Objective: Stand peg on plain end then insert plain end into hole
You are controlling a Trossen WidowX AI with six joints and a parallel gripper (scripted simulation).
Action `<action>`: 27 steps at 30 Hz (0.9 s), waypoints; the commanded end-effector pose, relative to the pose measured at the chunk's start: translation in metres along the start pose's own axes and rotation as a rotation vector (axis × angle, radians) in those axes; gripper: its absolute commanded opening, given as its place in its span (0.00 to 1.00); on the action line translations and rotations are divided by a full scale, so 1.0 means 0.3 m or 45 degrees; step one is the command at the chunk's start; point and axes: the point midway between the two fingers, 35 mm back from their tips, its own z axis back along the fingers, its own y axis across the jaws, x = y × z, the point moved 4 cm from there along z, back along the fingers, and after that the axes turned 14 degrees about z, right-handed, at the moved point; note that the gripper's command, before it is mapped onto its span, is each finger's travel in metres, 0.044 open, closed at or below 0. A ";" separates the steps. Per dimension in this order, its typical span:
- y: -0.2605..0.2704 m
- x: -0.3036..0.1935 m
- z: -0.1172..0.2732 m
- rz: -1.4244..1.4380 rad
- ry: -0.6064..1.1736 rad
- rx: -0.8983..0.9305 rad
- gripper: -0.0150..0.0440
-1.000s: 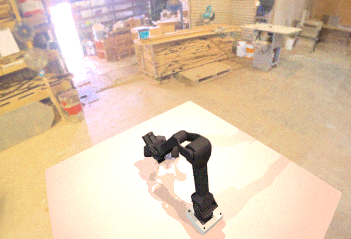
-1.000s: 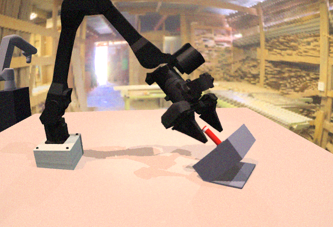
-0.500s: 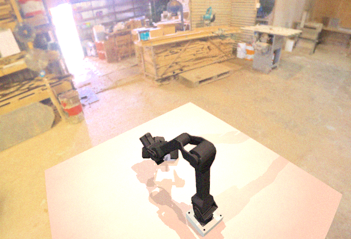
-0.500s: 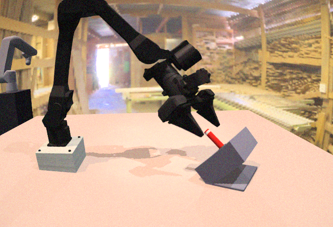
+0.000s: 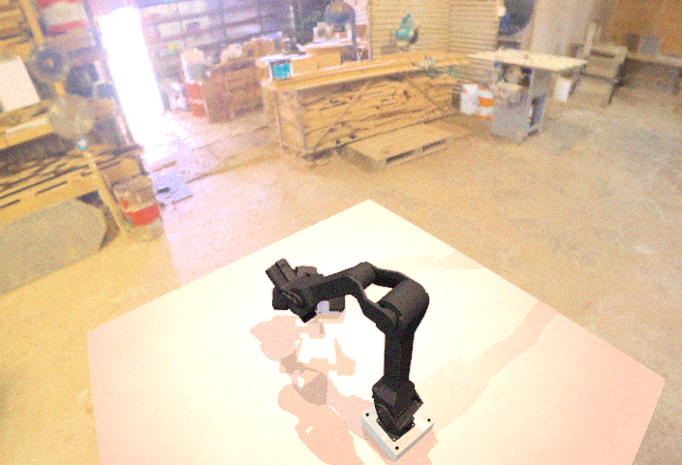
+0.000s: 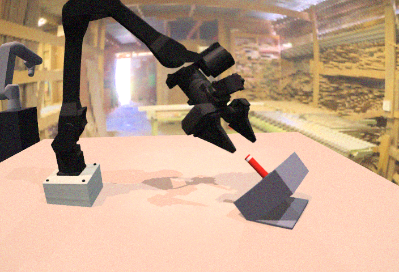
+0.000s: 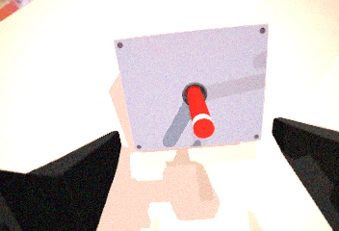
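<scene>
The red peg (image 6: pixel 257 166) (image 7: pixel 198 103) stands in the hole (image 7: pixel 186 92) of the sloped panel (image 6: pixel 264 195) (image 7: pixel 153 72), with its white-banded end outward and its plain end hidden inside. It leans along the hole's direction, square to the face as far as can be seen. How deep its plain end sits is hidden. My gripper (image 6: pixel 245 146) (image 7: pixel 195 132) is wide open and empty. Its fingertips are above and back from the peg's banded end, one to each side of it in the wrist view, touching neither peg nor panel. In the top view the arm mostly hides the panel.
The panel's base plate (image 6: pixel 294 208) lies flat on the table (image 5: pixel 188 384) (image 6: pixel 142 237). The robot's pale base block (image 5: pixel 395 444) (image 6: pixel 68 194) stands on the table, away from the panel. A second grey arm (image 6: pixel 9 70) on a dark pedestal is behind the table's left edge in the exterior view.
</scene>
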 end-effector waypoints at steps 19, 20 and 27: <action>0.006 -0.004 0.124 -0.001 -0.003 0.000 1.00; 0.006 -0.004 0.131 -0.001 -0.002 0.000 1.00; 0.007 -0.005 0.160 -0.001 -0.002 0.001 1.00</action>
